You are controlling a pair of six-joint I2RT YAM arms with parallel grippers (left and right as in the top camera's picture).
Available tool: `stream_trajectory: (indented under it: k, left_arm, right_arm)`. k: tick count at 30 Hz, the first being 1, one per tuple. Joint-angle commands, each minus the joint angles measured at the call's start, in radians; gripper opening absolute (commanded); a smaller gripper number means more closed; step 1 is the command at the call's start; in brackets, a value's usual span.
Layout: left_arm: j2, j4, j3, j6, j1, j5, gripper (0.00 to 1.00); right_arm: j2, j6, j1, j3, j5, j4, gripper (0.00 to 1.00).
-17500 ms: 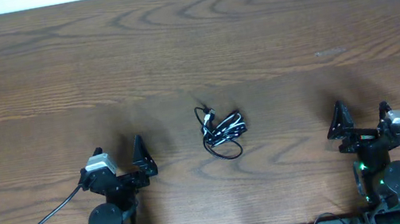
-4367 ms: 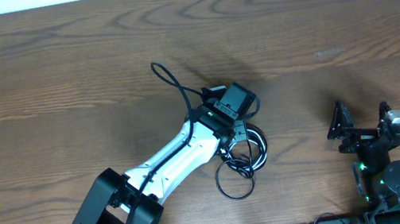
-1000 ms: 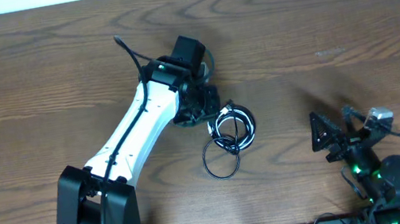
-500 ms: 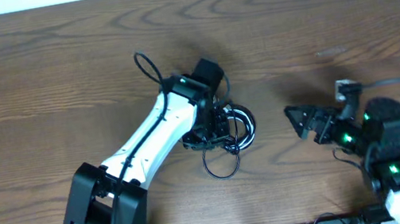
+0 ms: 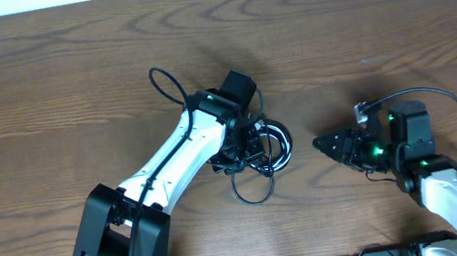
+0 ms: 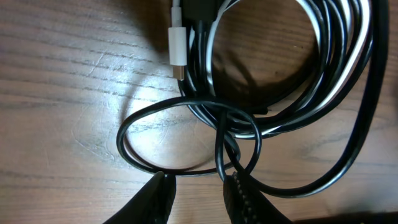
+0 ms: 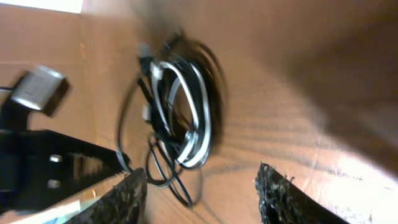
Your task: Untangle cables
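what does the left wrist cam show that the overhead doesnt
Only the left wrist view: the white cord's plug end lying on the wood, and a small black loop just ahead of the parted left fingers. Only the overhead: the whole left arm and the right arm, with the right gripper pointing at the bundle, apart from it. Both: the tangled cables on the wooden table.
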Motion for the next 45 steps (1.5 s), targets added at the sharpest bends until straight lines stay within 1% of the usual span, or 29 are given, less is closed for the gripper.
stream_trajectory:
  k: [1,2,3,5,8,11,12,13,14,18,21,26,33,40,45]
  left_arm:
    - [0.001,-0.002,-0.001,-0.031,0.001,-0.011,0.38]
    - [0.001,-0.002,-0.002,-0.031,0.001,-0.013,0.42]
    - [0.003,-0.002,-0.003,-0.031,0.001,-0.018,0.44]
    - [0.005,0.01,-0.015,-0.032,0.001,-0.025,0.44]
    - [0.014,0.029,-0.045,-0.081,0.001,-0.024,0.43]
    - [0.022,0.036,-0.054,-0.106,0.001,-0.024,0.44]
    - [0.022,0.04,-0.054,-0.106,0.002,-0.024,0.52]
    - [0.022,0.045,-0.054,-0.106,0.002,-0.024,0.55]
    - [0.022,0.05,-0.054,-0.106,0.002,-0.024,0.56]
    - [0.022,0.066,-0.054,-0.106,0.001,-0.024,0.56]
    - [0.022,0.069,-0.054,-0.106,0.002,-0.024,0.58]
    - [0.022,0.076,-0.054,-0.106,0.001,-0.024,0.57]
    - [0.022,0.078,-0.054,-0.106,0.002,-0.025,0.57]
    - [0.023,0.077,-0.056,-0.106,0.001,-0.025,0.57]
    - [0.023,0.077,-0.061,-0.106,0.001,-0.025,0.57]
  right_arm:
    - [0.054,0.017,0.031,0.014,0.016,0.003,0.54]
    - [0.068,0.017,0.039,0.014,0.032,0.006,0.53]
    - [0.08,0.018,0.045,0.015,0.054,0.006,0.52]
    - [0.104,0.043,0.06,0.014,0.102,0.006,0.49]
    - [0.137,0.084,0.085,0.014,0.159,0.029,0.49]
    - [0.163,0.085,0.116,0.014,0.164,0.082,0.49]
    - [0.171,0.085,0.13,0.014,0.168,0.1,0.49]
    - [0.177,0.094,0.142,0.015,0.178,0.111,0.49]
    - [0.184,0.113,0.152,0.014,0.195,0.114,0.49]
    - [0.209,0.174,0.194,0.014,0.267,0.134,0.54]
    - [0.227,0.174,0.229,0.015,0.299,0.174,0.58]
    - [0.258,0.174,0.269,0.015,0.299,0.275,0.59]
    - [0.323,0.242,0.302,0.015,0.34,0.312,0.58]
    - [0.386,0.241,0.338,0.015,0.34,0.401,0.58]
    - [0.419,0.241,0.362,0.015,0.365,0.413,0.56]
